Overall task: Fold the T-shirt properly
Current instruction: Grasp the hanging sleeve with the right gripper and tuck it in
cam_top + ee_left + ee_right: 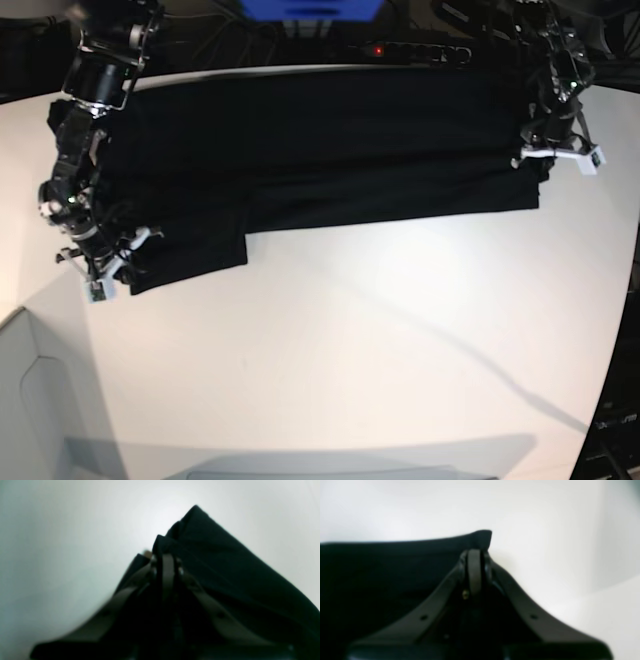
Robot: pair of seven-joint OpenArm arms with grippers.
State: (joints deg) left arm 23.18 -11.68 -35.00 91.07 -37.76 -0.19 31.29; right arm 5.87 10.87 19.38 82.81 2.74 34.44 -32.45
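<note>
The black T-shirt (320,150) lies spread flat along the far side of the white table (380,340), with one lower flap reaching toward the front left. At its right end my left gripper (537,163) is shut on bunched layers of the T-shirt (225,567); in the left wrist view the left gripper (166,558) has its fingers pressed together in the folds. My right gripper (118,268) stands at the front-left corner. In the right wrist view the right gripper (475,555) is shut on the T-shirt (382,575) at its edge corner. No print or tag shows.
A blue object (310,8) and a black power strip (410,50) with a red light sit behind the table's far edge among cables. A grey surface (30,400) borders the table at the lower left.
</note>
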